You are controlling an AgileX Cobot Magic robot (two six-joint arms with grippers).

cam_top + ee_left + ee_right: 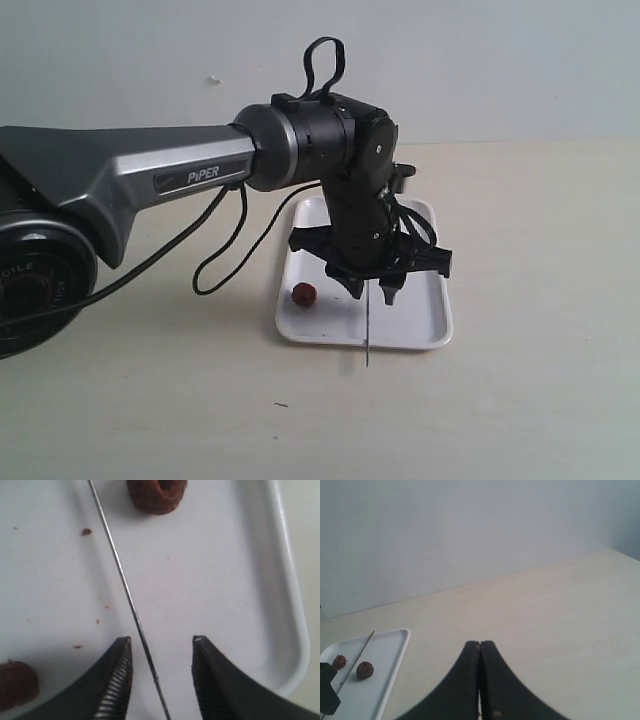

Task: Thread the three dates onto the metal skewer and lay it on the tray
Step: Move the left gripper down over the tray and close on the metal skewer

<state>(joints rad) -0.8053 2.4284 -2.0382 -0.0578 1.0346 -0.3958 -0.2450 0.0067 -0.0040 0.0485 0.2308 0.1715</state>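
- Left gripper [161, 639]: jaws parted to a moderate gap, clamping nothing. Its ribbed fingers [117, 680] stand one on each side of the metal skewer [127, 592], and neither touches it.
- The skewer runs slantwise over the floor of the tray [295, 610] and passes through the gap, closer to one finger than to the other.
- Left wrist view only: a dimpled date [156, 495] lies just beside the skewer, ahead of the fingertips. A second date [17, 682] sits outside one finger, apart from it. Brown crumbs [86, 531] dot the tray floor.
- Exterior view: the left gripper [372, 293] points straight down over the tray [300, 325]. The skewer [367, 335] emerges below it and its end overhangs the near rim above the table [520, 400]. A single date [304, 294] shows here, on the tray, apart from the gripper.
- Right wrist view: right gripper [480, 645] has its jaws pressed together with nothing between them, over bare table and well apart from the tray [395, 645].
- The same view shows a pair of dates [365, 670], one on each side of the skewer [357, 662].
- The right gripper appears only in its own wrist view.
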